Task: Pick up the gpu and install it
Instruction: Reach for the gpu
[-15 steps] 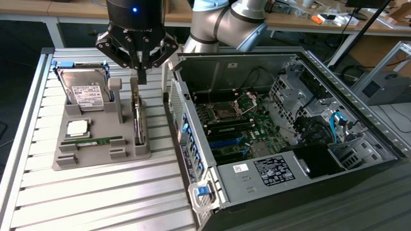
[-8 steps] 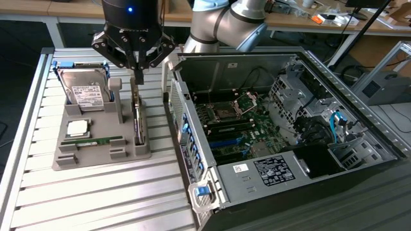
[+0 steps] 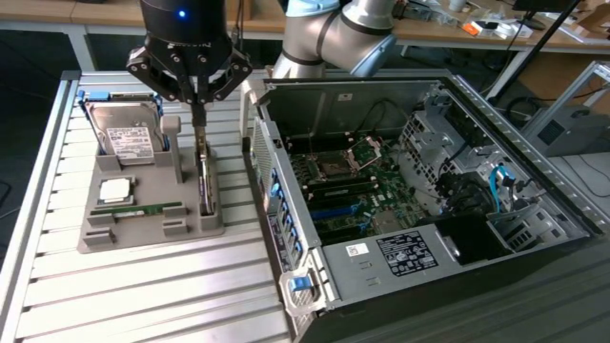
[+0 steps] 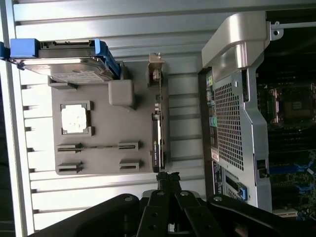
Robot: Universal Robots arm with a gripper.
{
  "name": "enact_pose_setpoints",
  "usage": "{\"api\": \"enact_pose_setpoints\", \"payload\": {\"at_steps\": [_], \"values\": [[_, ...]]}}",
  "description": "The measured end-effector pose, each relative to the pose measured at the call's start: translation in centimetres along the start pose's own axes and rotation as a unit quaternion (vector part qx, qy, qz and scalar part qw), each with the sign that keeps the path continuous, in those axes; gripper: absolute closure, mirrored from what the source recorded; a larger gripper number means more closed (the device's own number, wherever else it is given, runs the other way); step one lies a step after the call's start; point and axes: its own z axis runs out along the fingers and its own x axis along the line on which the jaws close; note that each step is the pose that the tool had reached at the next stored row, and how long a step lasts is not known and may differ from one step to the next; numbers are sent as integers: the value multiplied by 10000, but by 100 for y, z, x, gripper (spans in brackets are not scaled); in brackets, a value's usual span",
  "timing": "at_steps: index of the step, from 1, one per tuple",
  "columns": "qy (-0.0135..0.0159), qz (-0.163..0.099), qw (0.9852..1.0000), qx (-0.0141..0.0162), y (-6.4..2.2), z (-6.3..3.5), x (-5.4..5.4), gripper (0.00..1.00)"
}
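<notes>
The gpu [image 3: 204, 179] stands edge-on in a slot along the grey holder's [image 3: 143, 229] side nearest the computer case, a thin dark card. In the wrist view the gpu [image 4: 157, 138] runs lengthwise with its silver end bracket [image 4: 155, 66] at the far end. My gripper [image 3: 198, 125] hangs straight over the card, fingers pressed together. The wrist view shows the gripper [image 4: 168, 178] shut just past the card's near end. Whether the tips touch the card I cannot tell. The open computer case [image 3: 286, 214] lies next to the holder, with its motherboard [image 3: 353, 193] exposed.
The holder [image 4: 103, 123] also carries a hard drive [image 3: 128, 139] in blue rails, a CPU chip [image 3: 116, 189] and a green memory stick [image 3: 138, 211]. All rest on a slatted aluminium table [image 3: 143, 293]. The case wall [image 4: 237, 113] rises close beside the gpu slot.
</notes>
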Motion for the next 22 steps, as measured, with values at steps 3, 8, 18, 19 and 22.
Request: {"api": "enact_pose_setpoints", "payload": {"at_steps": [3,8,18,19,22], "values": [[-1,0,10000,0,-2,-1,29,89],[-3,0,10000,0,-6,-3,85,89],[-7,0,10000,0,-15,-7,195,89],[-7,0,10000,-1,-15,-7,205,89],[-8,0,10000,-1,-18,-9,234,89]]}}
